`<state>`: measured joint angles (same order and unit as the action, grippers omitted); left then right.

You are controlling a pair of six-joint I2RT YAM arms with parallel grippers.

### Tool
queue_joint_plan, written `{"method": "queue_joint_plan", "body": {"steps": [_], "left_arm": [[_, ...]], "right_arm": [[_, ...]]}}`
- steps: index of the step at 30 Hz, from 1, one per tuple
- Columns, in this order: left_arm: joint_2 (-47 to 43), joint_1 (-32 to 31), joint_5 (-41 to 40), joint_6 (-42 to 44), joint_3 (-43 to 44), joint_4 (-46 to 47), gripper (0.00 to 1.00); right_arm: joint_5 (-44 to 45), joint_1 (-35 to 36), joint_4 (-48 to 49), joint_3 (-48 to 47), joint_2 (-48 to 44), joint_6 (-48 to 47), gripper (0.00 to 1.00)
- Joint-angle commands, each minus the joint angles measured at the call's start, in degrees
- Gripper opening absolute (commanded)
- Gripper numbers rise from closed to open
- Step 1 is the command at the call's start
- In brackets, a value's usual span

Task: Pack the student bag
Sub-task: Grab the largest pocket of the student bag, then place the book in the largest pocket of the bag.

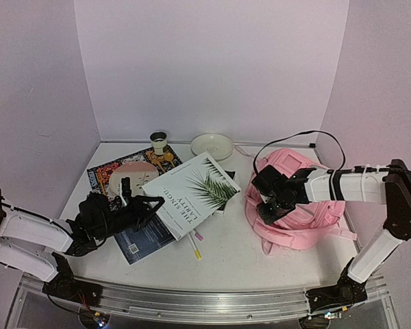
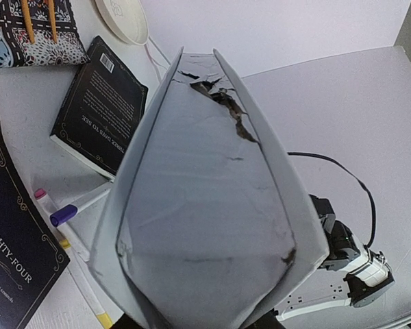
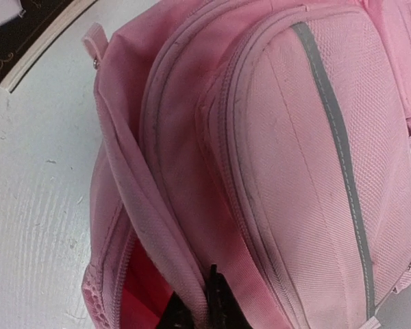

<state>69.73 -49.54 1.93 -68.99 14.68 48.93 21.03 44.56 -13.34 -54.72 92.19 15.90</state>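
Note:
The student bag (image 1: 308,205), pink with grey trim, lies at the right of the table. Its main opening gapes at its left edge and shows a red lining (image 3: 133,295). My right gripper (image 1: 268,205) is at that edge. Its black fingertips (image 3: 222,308) are shut on the pink zip flap (image 3: 157,226) of the student bag (image 3: 294,171). My left gripper (image 1: 145,205) is shut on the near corner of a white book with a palm leaf cover (image 1: 192,192). The book's pale edge (image 2: 205,205) fills the middle of the left wrist view and hides the jaws.
A dark blue book (image 1: 142,241) lies under my left gripper. A black book (image 2: 99,110) lies beyond the white one, with markers (image 1: 195,243) and a blue-capped marker (image 2: 79,209) nearby. Behind are a patterned cloth (image 1: 103,173), a pink plate (image 1: 133,175), a cup (image 1: 159,142) and a white dish (image 1: 212,145).

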Motion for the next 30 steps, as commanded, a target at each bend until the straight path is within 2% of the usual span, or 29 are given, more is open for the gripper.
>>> {"method": "queue_joint_plan", "body": {"steps": [1,7,12,20,30], "left_arm": [[0.7,0.2,2.5,0.1,3.3,2.3,0.3],[2.5,0.2,5.3,0.5,4.4,2.4,0.29],[5.8,0.2,10.6,0.6,7.0,2.4,0.29],[11.3,0.1,17.5,-1.0,13.1,2.5,0.28],[12.3,0.1,19.4,-6.4,17.0,2.4,0.28]], "right_arm": [[5.7,-0.1,-3.2,-4.7,-5.2,-0.7,0.01],[11.9,-0.1,-3.6,-8.0,-8.1,-1.9,0.0],[14.9,-0.1,-3.6,-11.3,-9.3,-4.1,0.0],[13.3,-0.1,-3.2,-16.2,-11.2,-7.3,0.0],[11.1,-0.1,-2.1,-19.1,-12.2,-8.6,0.0]]}}
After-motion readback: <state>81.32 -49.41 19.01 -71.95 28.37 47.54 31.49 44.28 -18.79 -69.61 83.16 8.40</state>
